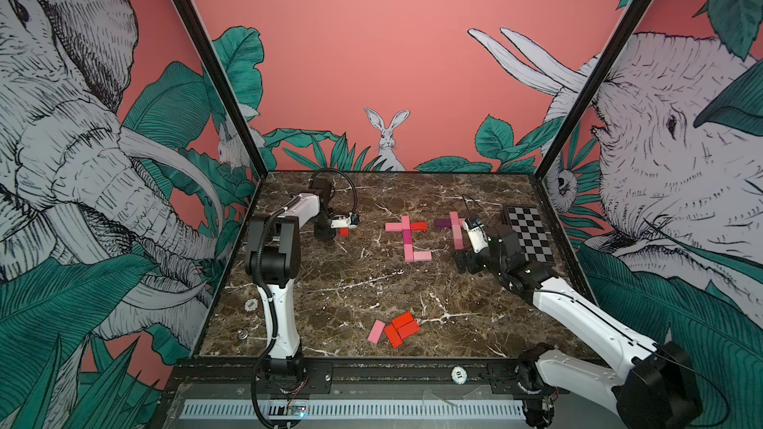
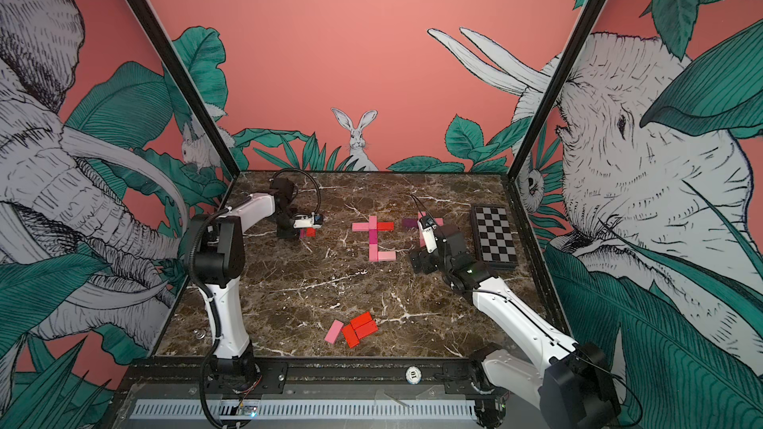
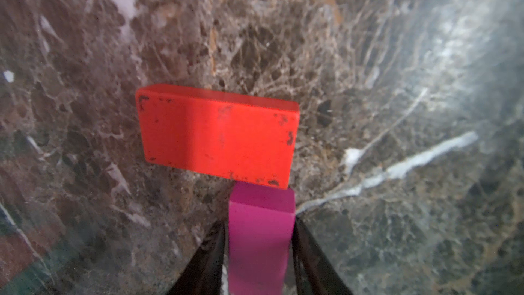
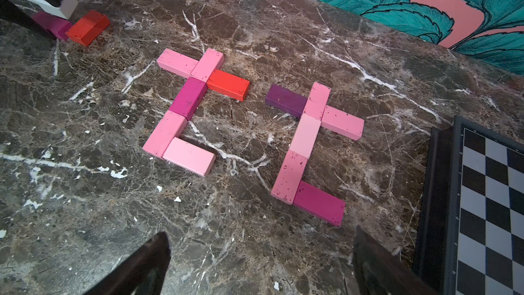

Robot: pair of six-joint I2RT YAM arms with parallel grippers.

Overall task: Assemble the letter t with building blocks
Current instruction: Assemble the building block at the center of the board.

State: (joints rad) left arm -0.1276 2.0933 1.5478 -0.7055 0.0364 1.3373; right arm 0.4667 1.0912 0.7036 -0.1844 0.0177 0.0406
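A red block point(image 3: 218, 134) lies flat on the marble at the far left, and a magenta block point(image 3: 261, 236) butts end-on against its long side. My left gripper point(image 3: 259, 222) straddles the magenta block, its black fingers standing a sliver off each side, open. In both top views the left gripper point(image 1: 336, 233) is low over this pair. Two finished t shapes lie mid-table: a pink, magenta and red t point(image 4: 188, 97) and a pink, purple and magenta t point(image 4: 304, 134). My right gripper point(image 4: 261, 239) hovers wide open and empty near the second t's foot.
A loose pile of red blocks point(image 1: 402, 328) with one pink block point(image 1: 376, 331) lies near the front edge. A black-and-white checkered board point(image 1: 528, 237) sits at the right wall beside the right arm. A round chip point(image 1: 250, 305) lies by the left arm's base.
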